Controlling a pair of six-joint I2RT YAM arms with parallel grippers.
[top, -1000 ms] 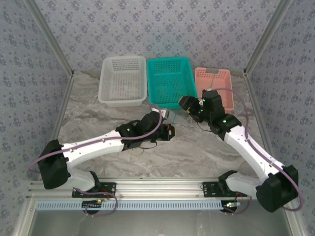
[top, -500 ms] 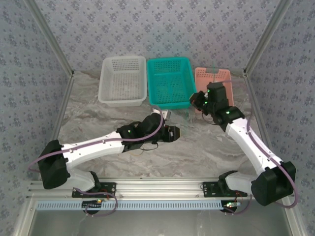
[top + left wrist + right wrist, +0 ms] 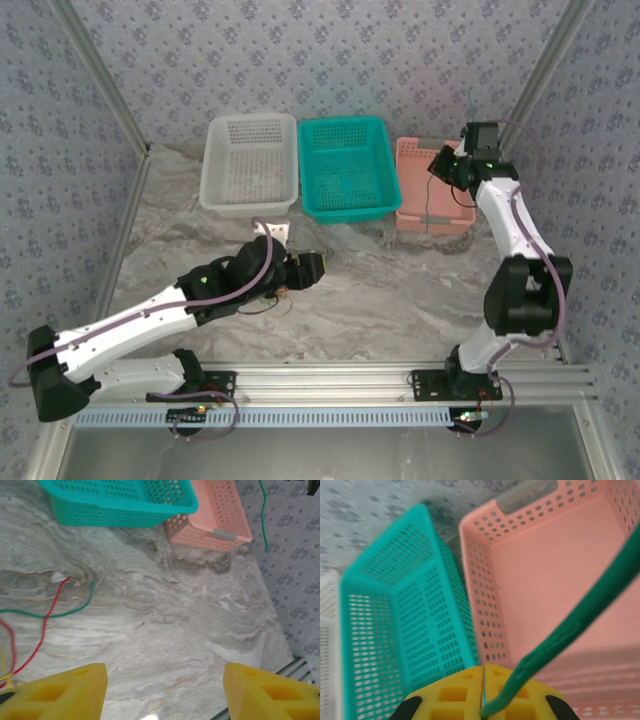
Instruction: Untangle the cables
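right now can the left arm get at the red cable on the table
Probably yes: the left gripper is open, and the red cable lies on bare table just beside it, nothing between.

Overhead, the cables [image 3: 268, 303] seem too small and partly hidden to tell apart.
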